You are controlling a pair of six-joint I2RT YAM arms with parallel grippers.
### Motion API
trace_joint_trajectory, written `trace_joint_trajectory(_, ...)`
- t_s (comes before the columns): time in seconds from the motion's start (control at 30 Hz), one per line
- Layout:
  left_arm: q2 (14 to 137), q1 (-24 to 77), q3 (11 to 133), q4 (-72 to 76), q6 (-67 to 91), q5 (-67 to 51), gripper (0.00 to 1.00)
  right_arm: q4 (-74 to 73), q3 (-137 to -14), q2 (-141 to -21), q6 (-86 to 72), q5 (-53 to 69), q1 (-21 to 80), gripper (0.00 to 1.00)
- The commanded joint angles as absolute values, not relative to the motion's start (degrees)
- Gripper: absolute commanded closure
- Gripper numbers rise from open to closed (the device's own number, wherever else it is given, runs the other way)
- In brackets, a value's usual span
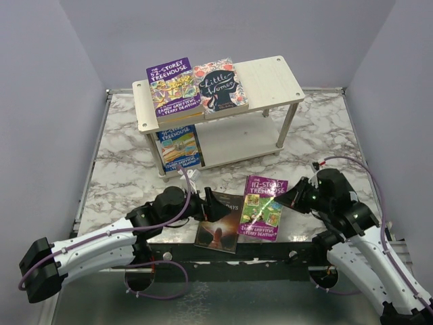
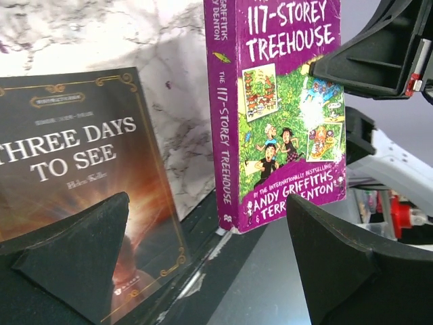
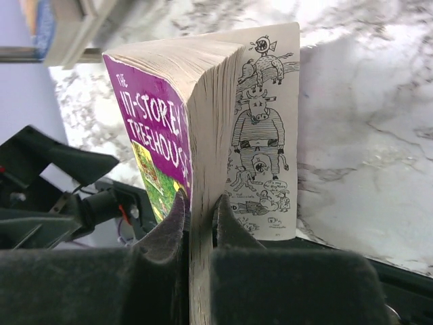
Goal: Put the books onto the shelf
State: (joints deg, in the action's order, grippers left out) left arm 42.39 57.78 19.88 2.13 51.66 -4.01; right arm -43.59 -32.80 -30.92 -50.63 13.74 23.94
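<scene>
The shelf [image 1: 270, 76] stands by the tabletop's [image 1: 325, 135] far edge, with 52-Storey Treehouse [image 1: 174, 88] and Little Women [image 1: 220, 87] on top and another book [image 1: 179, 149] on the lower tier. At the near edge, the right gripper [image 3: 199, 203] clamps 117-Storey Treehouse [image 1: 264, 208] by its pages — the left gripper [image 1: 215, 205] gapes wide over Three Days to See [image 1: 222, 233].

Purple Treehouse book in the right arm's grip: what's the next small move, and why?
Probably lift it slightly, straight up. The right fingers are shut on the page edge of the purple book, a loose page splays toward the table, and the brown book lies close beside it. Clearing both seems wise before carrying it to the bare right half of the shelf.
</scene>
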Motion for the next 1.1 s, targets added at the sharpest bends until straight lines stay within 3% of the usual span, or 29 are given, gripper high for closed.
trace_joint_trajectory(0.0, 42.54, 57.96, 20.75, 9.40, 55.50, -7.62, 0.01, -39.43, -38.31, -30.59, -48.37, 20.96, 23.97, 1.00)
trace_joint_trajectory(0.2, 42.71, 57.94, 20.83, 15.42, 58.67, -10.54, 0.01, -30.71, -40.25, -31.94, -49.51, 29.54, 23.98, 1.00)
trace_joint_trajectory(0.67, 41.91, 57.92, 21.42, 21.20, 63.76, -12.98, 0.03, -16.50, -44.21, -39.81, -51.98, 37.19, 23.98, 1.00)
trace_joint_trajectory(0.8, 42.31, 57.92, 21.93, 21.83, 64.36, -13.54, 0.16, -16.22, -45.57, -41.48, -51.33, 36.83, 24.08, 1.00)
trace_joint_trajectory(0.93, 42.69, 57.92, 22.45, 22.01, 64.86, -13.64, 0.43, -17.46, -46.57, -42.47, -50.19, 35.58, 24.06, 1.00)
trace_joint_trajectory(1.07, 43.29, 57.92, 22.63, 21.99, 65.10, -13.44, 0.63, -17.58, -46.47, -42.99, -49.48, 35.15, 24.08, 1.00)
